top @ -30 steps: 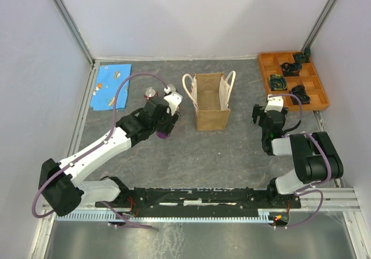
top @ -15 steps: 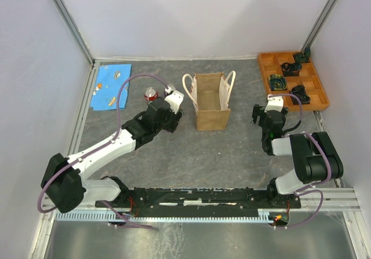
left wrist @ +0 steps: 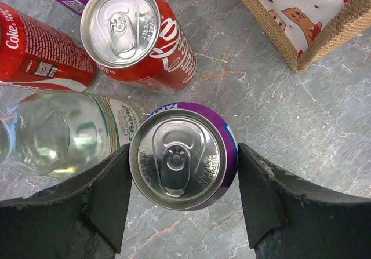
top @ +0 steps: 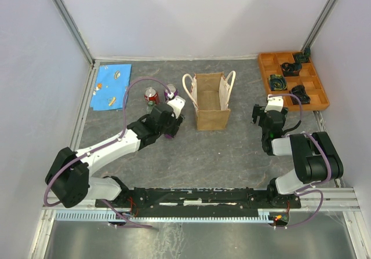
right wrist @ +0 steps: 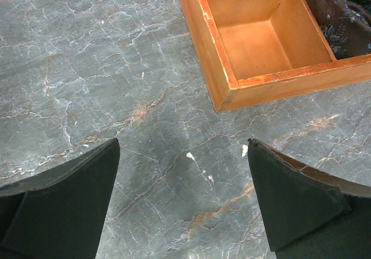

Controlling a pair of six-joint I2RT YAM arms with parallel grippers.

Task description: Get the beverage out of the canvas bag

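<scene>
The tan canvas bag [top: 211, 102] stands upright at mid-table with its cream handles up; its corner shows in the left wrist view [left wrist: 313, 15]. My left gripper [top: 166, 129] is just left of the bag. In the left wrist view it [left wrist: 182, 172] is shut on an upright purple can [left wrist: 179, 163], a finger against each side. I cannot tell whether the can rests on the table. My right gripper [top: 272, 119] is open and empty low over bare table [right wrist: 185, 201].
A red can [top: 152, 95] and a second purple can [top: 171, 91] stand left of the bag. The left wrist view also shows a Coke can [left wrist: 40, 56] and a clear glass bottle [left wrist: 58, 137]. A blue cloth [top: 112, 86] lies far left. An orange tray [top: 293, 79] sits far right.
My left arm has moved down and right, carrying the purple can closer to the cans beside the bag. The right arm has not moved.
</scene>
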